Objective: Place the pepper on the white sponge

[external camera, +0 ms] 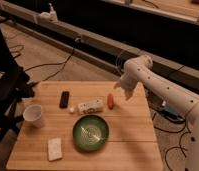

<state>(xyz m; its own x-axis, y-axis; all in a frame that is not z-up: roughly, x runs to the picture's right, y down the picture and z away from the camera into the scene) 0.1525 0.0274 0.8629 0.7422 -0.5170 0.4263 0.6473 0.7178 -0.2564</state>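
The pepper (110,101), small and red-orange, lies on the wooden table (128,142) toward its far right. The gripper (121,90) hangs at the end of the white arm (153,82), just above and to the right of the pepper, close to it. The white sponge (54,148) lies flat near the table's front left corner, far from the gripper. The pepper is not lifted.
A green plate (91,132) sits mid-table between pepper and sponge. A white box-like strip (90,105) and a small white ball (71,109) lie left of the pepper. A black object (64,99) and a white cup (34,115) are at the left. Cables run on the floor around.
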